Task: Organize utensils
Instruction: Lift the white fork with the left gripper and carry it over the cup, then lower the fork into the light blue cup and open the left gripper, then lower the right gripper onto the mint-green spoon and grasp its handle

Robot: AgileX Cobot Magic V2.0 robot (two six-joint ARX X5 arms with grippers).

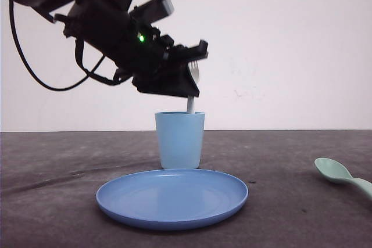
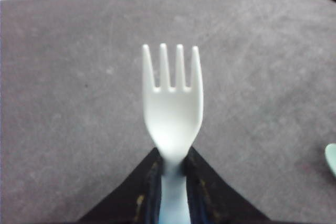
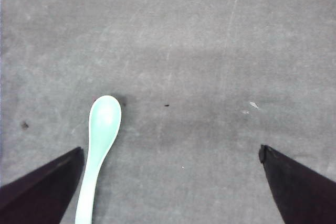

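Gripping the smooth white four-tined fork [image 2: 172, 114], left jaws stay... no: left jaws clamp it; right jaws gape beside the mint spoon [image 3: 100, 145].

Soft, even indoor light, no harsh glare.
The fork [image 2: 172, 111] close to the left wrist camera looks blurred; faint shadows lie on the grey counter [image 1: 290, 201].
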